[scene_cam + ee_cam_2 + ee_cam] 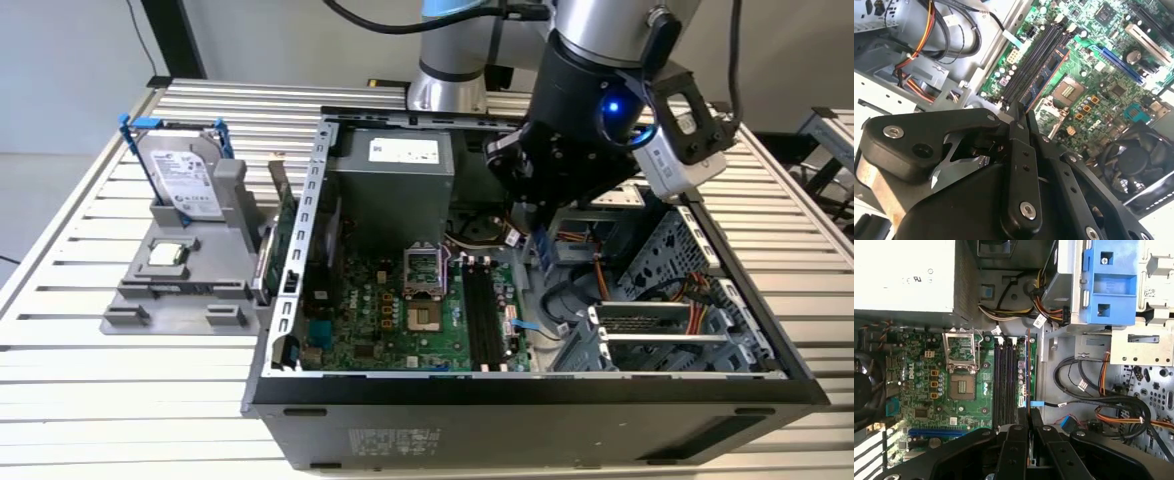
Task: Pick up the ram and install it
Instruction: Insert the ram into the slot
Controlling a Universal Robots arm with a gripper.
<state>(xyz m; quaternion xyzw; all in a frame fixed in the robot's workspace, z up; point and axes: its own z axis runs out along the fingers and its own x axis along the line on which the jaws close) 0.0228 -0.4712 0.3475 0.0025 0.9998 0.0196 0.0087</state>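
Note:
The ram [1046, 75] is a thin dark stick with blue chips. It shows edge-on in the first wrist view [1028, 370]. My gripper [1021, 112] is shut on one end of it; its black fingers close around the stick's edge [1028, 415]. The stick runs parallel to the black memory slots [1004, 380] on the green motherboard [919, 385], along the slot bank's side nearest the cables. Whether it touches a slot I cannot tell. In the exterior view the gripper [526, 225] reaches down into the open computer case [534, 385], to the right of the slots [483, 310].
A grey power supply [400, 170] and the CPU socket [420, 290] sit beside the slots. Orange and black cables [1094, 400] and a blue drive bracket [1114, 280] crowd the other side. Outside the case, a grey fixture [187, 285] holds a hard drive [180, 180].

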